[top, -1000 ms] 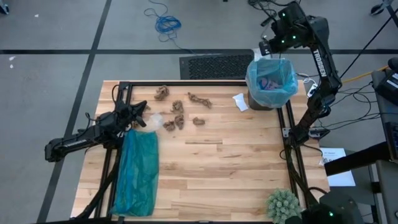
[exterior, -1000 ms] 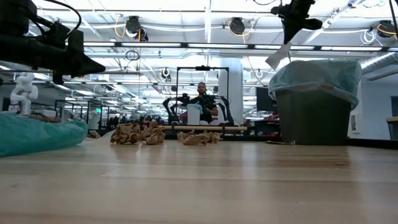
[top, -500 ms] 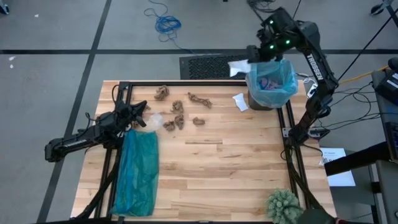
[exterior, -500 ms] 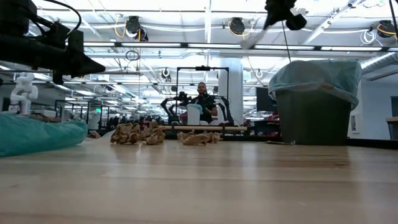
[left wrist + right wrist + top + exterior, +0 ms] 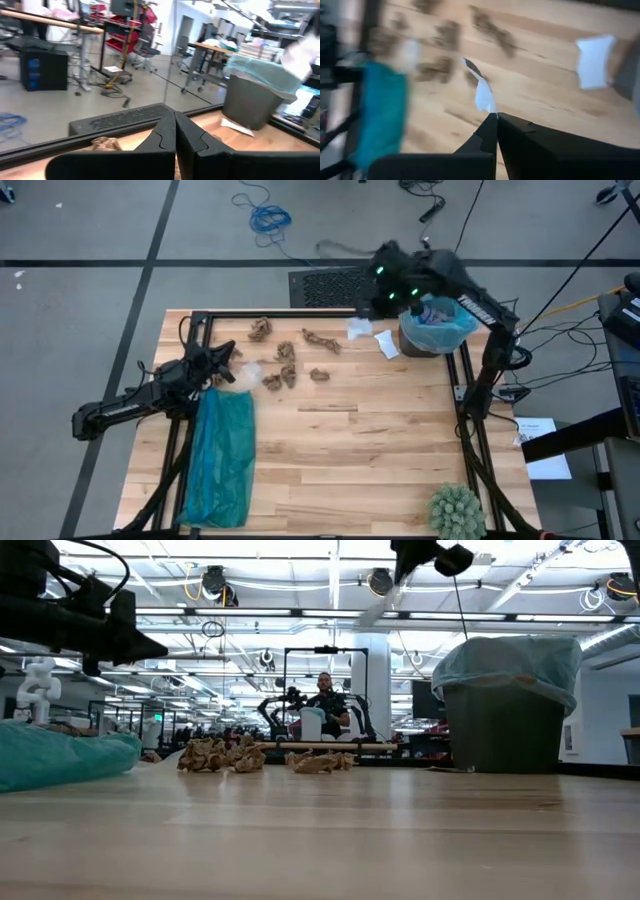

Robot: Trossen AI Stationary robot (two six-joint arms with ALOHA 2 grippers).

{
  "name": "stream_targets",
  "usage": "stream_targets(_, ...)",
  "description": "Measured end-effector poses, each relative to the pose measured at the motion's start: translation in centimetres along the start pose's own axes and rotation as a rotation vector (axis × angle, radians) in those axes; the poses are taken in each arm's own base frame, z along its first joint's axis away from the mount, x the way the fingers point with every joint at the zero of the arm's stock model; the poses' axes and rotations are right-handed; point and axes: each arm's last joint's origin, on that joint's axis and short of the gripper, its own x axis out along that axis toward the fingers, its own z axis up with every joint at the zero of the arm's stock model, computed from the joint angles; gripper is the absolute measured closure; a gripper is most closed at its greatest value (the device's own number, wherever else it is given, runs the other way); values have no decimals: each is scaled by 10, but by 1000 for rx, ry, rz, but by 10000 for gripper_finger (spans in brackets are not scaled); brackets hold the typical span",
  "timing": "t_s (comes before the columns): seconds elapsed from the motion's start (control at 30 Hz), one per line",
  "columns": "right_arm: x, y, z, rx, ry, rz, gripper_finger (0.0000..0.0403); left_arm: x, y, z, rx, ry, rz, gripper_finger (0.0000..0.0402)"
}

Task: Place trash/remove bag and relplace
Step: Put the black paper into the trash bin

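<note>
Wooden tabletop [image 5: 350,450]: your brown scraps [image 5: 290,355] lie at 11 o'clock. Your right gripper [image 5: 496,116] pinches a white paper piece [image 5: 483,95] beside the blue-lined bin [image 5: 437,320] at 1 o'clock. Your left gripper [image 5: 175,117] is closed, empty, at 9 o'clock.

This is a robotics lab, a big open industrial hall. Bare ceiling ducts [image 5: 215,580] and strip lights run overhead, and the concrete floor [image 5: 90,240] carries dark tape lines and a loose blue cable [image 5: 268,218]. Past the wooden table's [image 5: 370,450] far edge a person [image 5: 325,705] sits at another arm rig (same black framing), with red shelving [image 5: 125,27] behind.
</note>
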Motion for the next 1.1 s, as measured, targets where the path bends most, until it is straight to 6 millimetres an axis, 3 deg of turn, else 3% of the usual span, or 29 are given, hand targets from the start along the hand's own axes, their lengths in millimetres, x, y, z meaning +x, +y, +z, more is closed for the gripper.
stream_targets(0.13, 34, 0, -14, 27, -26, -199, 403, 0, 1, 0, -1, -9, 41, 401)
stream_targets(0.23, 39, 3, -21, 26, -173, -310, 403, 0, 1, 0, -1, -10, 44, 401)
stream_targets(0.37, 27, 5, -20, 41, -343, -357, 403, 0, 1, 0, -1, -11, 45, 401)
stream_targets(0.6, 3, -15, 7, 58, -519, -446, 403, 0, 1, 0, -1, -11, 46, 401)
stream_targets(0.87, -35, -66, 35, 37, -533, -525, 403, 0, 1, 1, -3, -13, 45, 401)
stream_targets(1.1, -69, -115, 46, 12, -394, -377, 403, 0, 1, 1, -3, -13, 45, 401)
